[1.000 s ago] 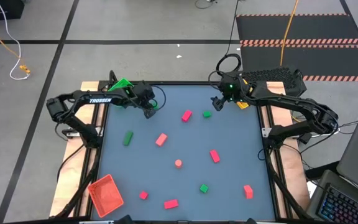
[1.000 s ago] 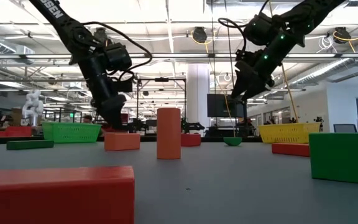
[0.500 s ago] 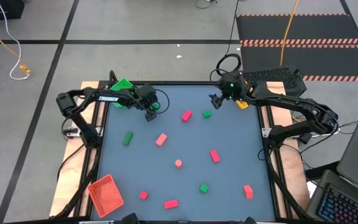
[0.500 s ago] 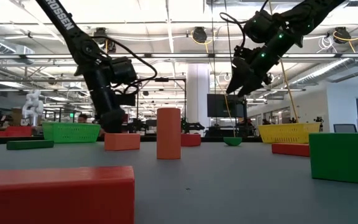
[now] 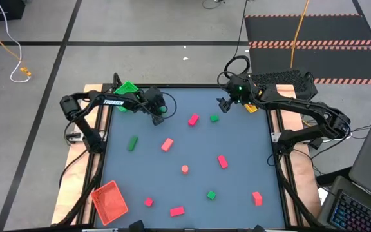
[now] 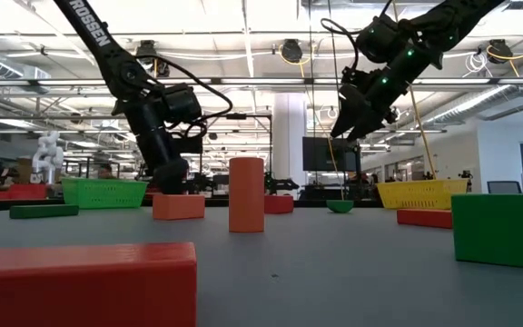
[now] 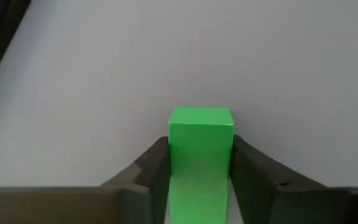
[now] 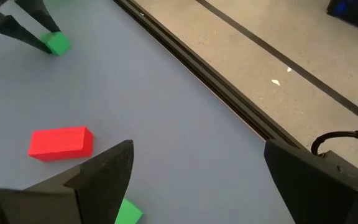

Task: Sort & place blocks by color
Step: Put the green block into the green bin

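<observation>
Left gripper (image 5: 159, 112) is clamped on a green block (image 7: 200, 146); the left wrist view shows both fingers (image 7: 146, 174) pressed against its side faces, block sticking out forward past the tips. It is down at the table (image 5: 237, 148) top, just beside the green tray (image 5: 127, 89).

Key relation: the green tray sits at the table's far-left corner, and the held block lies just off its table-side edge, toward the middle of the table. So the coming move, as I judge it, is a short carry back toward that corner, then a release over the tray. The left arm is the near one for this tray; the right arm is well apart from it.

Right gripper (image 5: 222, 103) hovers near the far edge of the table, fingers spread wide and empty in the right wrist view. A small green block (image 5: 214, 118) lies just beside it on the table, with a red block (image 5: 193, 119) next to that, on the side toward the green tray.

The remaining blocks are scattered farther from the green tray. The red tray (image 5: 110, 200) is at the near-left corner.

Risk: releasing before the block is fully over the tray rim.
</observation>
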{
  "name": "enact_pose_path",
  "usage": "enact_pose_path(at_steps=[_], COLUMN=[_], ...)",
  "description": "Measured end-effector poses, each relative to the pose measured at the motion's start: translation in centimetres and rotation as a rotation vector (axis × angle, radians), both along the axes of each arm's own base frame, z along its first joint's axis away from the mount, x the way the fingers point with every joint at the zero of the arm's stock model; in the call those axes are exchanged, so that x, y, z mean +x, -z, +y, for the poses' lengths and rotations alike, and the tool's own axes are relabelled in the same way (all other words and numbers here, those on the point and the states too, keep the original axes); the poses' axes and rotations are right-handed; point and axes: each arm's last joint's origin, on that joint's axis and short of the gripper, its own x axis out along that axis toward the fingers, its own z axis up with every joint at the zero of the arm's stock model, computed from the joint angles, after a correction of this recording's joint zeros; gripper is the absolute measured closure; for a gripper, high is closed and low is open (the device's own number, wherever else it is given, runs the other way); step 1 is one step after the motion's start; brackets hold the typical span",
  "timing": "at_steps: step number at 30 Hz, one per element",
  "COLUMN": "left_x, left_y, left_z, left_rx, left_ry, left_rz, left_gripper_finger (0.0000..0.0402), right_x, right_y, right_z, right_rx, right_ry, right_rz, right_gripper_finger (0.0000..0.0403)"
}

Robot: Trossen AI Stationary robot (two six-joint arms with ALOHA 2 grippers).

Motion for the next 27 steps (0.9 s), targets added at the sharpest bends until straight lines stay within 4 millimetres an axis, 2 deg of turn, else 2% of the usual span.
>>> enact_pose_path(at_steps=[4,8,14,19,27], left_x=[-0.4,-1.4,-4.1,-6.7,-9.9], left_y=[-0.5,-2.1,-6.2,-8.4,-8.2], left_z=[0.2,0.5,1.3,1.6,2.4], left_rx=[0.002,0.009,0.120,0.164,0.170], left_ry=[-0.052,-0.129,-0.326,-0.488,-0.691], left_rz=[-0.005,-0.022,-0.006,-0.023,0.123], left_gripper_finger=[0.0275,0.0275,0.0275,0.0275,0.0275], right_x=[0.0,0.0,0.0,-0.1,-0.2], right_y=[0.0,0.0,0.0,-0.1,-0.1], right_z=[0.0,0.0,0.0,0.0,0.2], right_rx=[-0.003,-0.004,-0.004,-0.003,0.008], right_ry=[-0.003,-0.005,-0.005,-0.002,-0.001], right_rz=[0.002,0.003,0.004,-0.004,0.007], right_gripper_finger=[0.0049,0.0049,0.0049,0.0049,0.0049])
